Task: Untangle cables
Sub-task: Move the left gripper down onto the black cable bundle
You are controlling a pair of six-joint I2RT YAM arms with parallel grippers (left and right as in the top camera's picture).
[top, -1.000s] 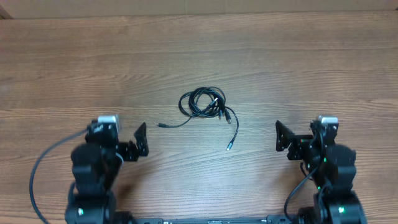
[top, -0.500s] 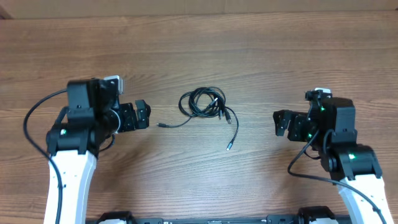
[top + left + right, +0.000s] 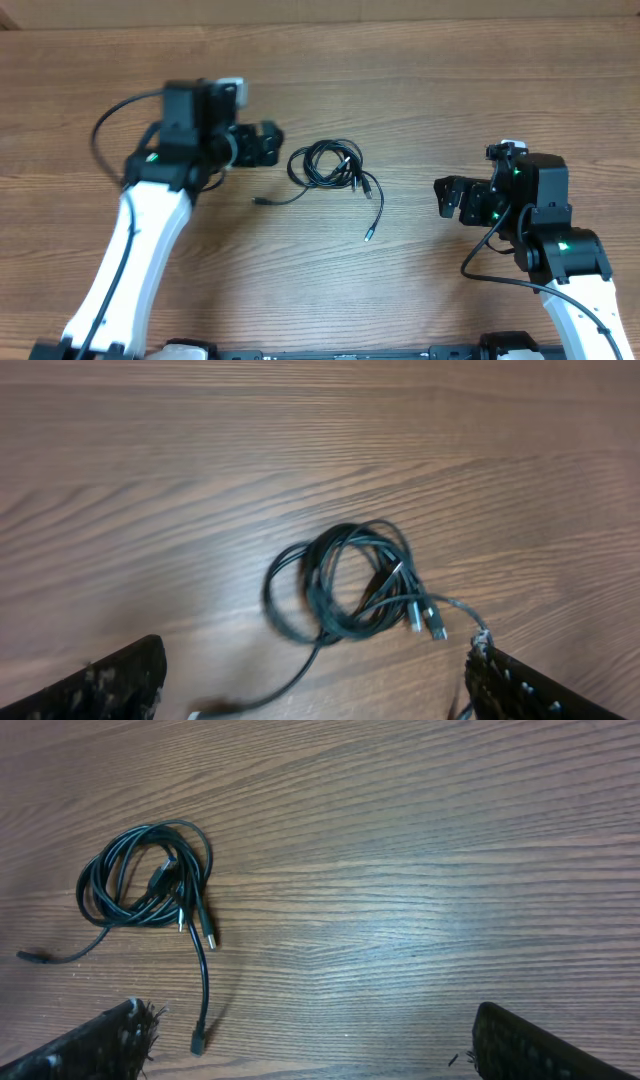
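Cables (image 3: 328,165) coil mid-frame just right of the wide-spread left hand (image 3: 271,144); the right hand (image 3: 444,197), also wide, lies farther

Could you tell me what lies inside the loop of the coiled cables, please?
Inside the coiled cables, bare wood of the table shows, crossed by a few loose strands. Where strands overlap, the lower ones are hidden.
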